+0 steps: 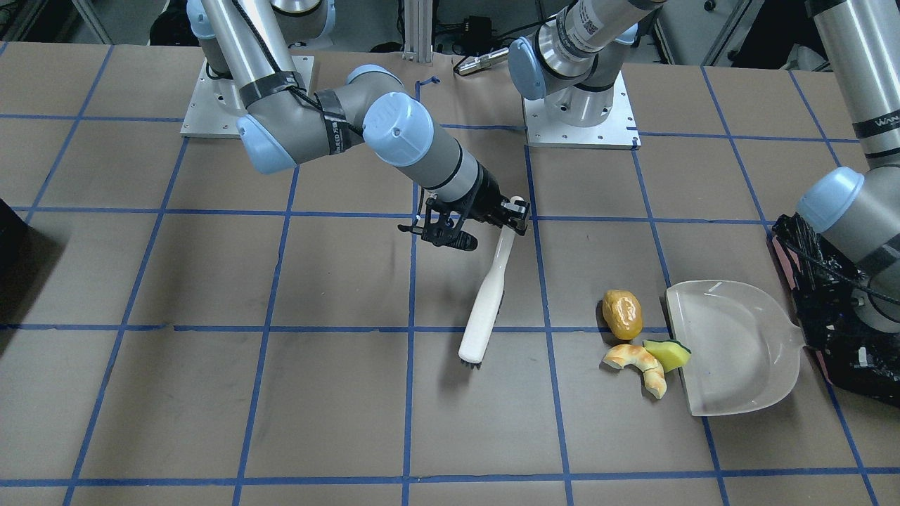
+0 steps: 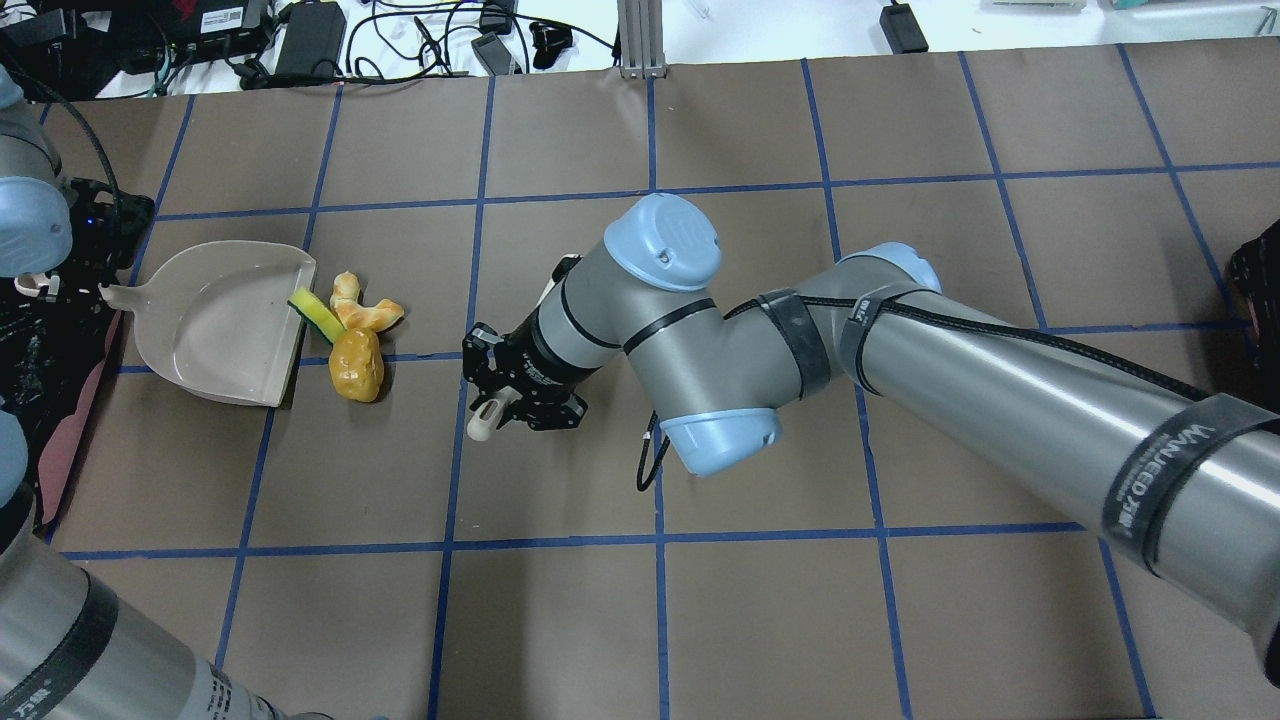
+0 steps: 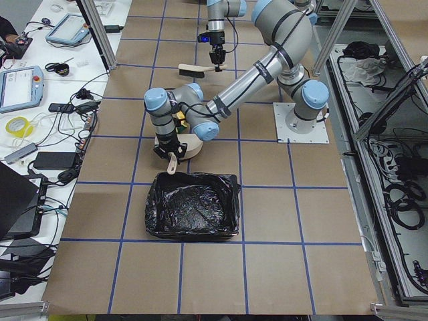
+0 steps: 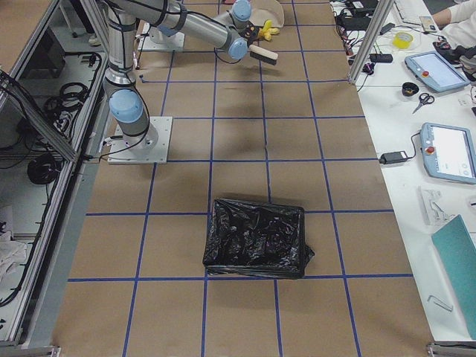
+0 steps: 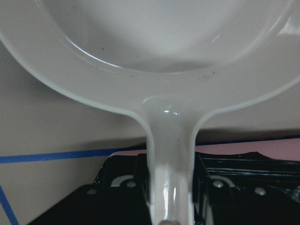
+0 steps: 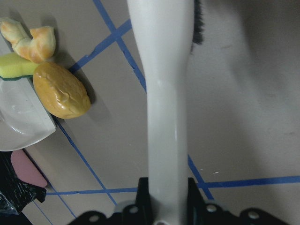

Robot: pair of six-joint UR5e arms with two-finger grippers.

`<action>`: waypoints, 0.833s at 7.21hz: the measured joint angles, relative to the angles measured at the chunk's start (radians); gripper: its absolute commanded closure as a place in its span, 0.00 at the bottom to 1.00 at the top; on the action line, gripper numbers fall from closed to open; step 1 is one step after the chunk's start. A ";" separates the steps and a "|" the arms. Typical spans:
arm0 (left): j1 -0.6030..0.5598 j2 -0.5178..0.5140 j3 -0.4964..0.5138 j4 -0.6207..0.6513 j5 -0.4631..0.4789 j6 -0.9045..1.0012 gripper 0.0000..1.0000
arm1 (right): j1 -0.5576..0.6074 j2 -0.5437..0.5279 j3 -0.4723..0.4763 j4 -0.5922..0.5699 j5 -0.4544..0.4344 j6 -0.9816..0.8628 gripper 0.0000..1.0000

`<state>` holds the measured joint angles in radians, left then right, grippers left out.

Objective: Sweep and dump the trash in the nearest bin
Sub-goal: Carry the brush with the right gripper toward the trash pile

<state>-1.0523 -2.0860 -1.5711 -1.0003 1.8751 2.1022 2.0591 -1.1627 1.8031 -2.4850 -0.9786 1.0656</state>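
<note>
The trash lies together on the table: a glossy orange-yellow oval (image 1: pixel 622 314), a croissant-like piece (image 1: pixel 640 362) and a yellow-green wedge (image 1: pixel 668 353) that rests against the lip of the white dustpan (image 1: pixel 738 344). My left gripper (image 5: pixel 171 187) is shut on the dustpan's handle, with the pan tilted, its handle end raised off the table. My right gripper (image 1: pixel 485 214) is shut on the handle of the white brush (image 1: pixel 489 295), bristles down, about one grid square from the trash. The pink-sided bin (image 1: pixel 837 337) with its black bag stands right beside the dustpan.
A second dark container (image 4: pixel 256 238) stands far off at the table's other end. The arm bases (image 1: pixel 580 112) are bolted at the back edge. Blue tape lines grid the brown table (image 1: pixel 211 393).
</note>
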 measured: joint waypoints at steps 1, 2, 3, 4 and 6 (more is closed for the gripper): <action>0.000 0.002 -0.008 0.022 0.000 0.003 1.00 | 0.042 0.055 -0.080 -0.004 -0.041 0.055 1.00; -0.001 0.004 -0.017 0.044 -0.001 0.005 1.00 | 0.097 0.128 -0.180 -0.004 -0.104 0.124 1.00; -0.001 0.007 -0.025 0.060 -0.002 0.005 1.00 | 0.149 0.197 -0.270 -0.002 -0.166 0.193 1.00; -0.002 0.008 -0.028 0.068 -0.002 0.005 1.00 | 0.186 0.241 -0.325 0.002 -0.213 0.250 1.00; -0.004 0.009 -0.030 0.072 -0.002 0.006 1.00 | 0.233 0.268 -0.356 0.005 -0.264 0.338 1.00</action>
<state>-1.0561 -2.0772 -1.6011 -0.9286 1.8733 2.1077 2.2916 -0.8948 1.4472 -2.4804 -1.2425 1.4036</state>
